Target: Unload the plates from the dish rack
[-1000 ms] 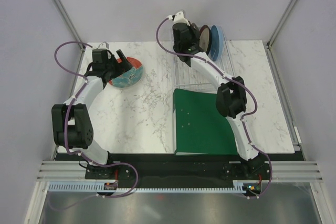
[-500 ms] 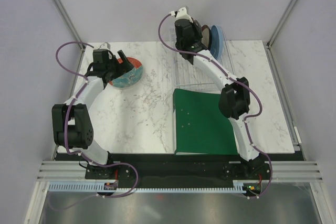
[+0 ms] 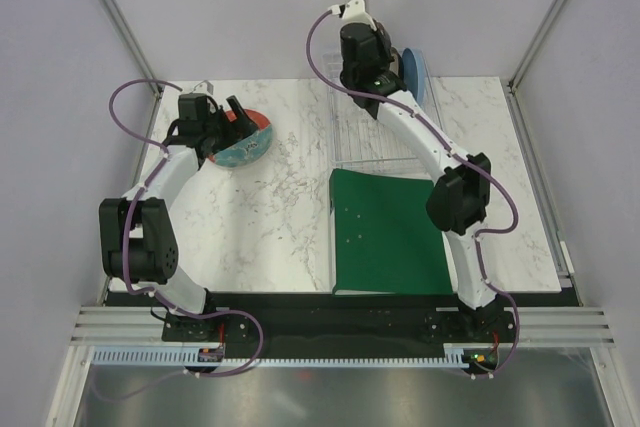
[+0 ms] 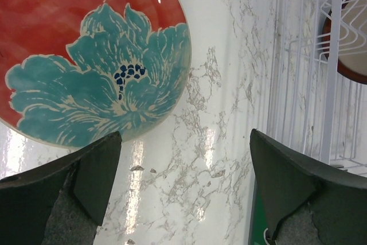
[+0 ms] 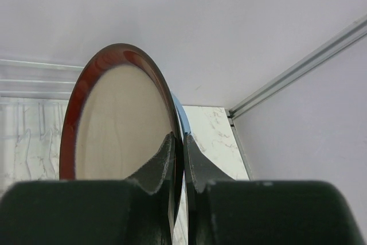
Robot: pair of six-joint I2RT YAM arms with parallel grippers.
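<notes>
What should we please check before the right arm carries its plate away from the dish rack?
1. The right end effector is shut on the rim of the cream-centred plate: ok.
2. That plate's lower edge is above the dish rack dividers: cannot tell, the wrist hides it.
3. The light blue plate is apart from the held one: cannot tell, it stands close behind.
4. The left end effector is open and off the flower plate: ok.
5. The table is bare between the flower plate and the rack for a set-down: ok.
</notes>
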